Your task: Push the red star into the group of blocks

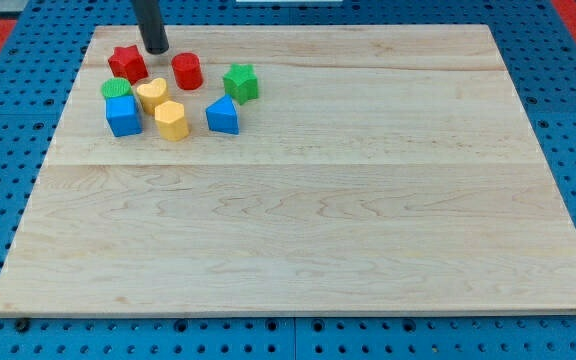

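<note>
You see my tip (156, 49) just right of the red star (126, 63) | no jaws, nothing held | star far left, touching green block (117, 89), beside yellow heart (151, 94)

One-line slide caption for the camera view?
My tip sits just right of the red star, which adjoins the block cluster at the wooden board's top left.

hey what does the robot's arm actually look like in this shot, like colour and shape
Only the end effector shows: a straight, round rod, dark grey to black and slightly glossy, entering from the view's top. No cables, markings or joints are visible; the rest of the arm is out of frame. My tip ends blunt, just to the view's right of the red star and left of the red cylinder.
</note>
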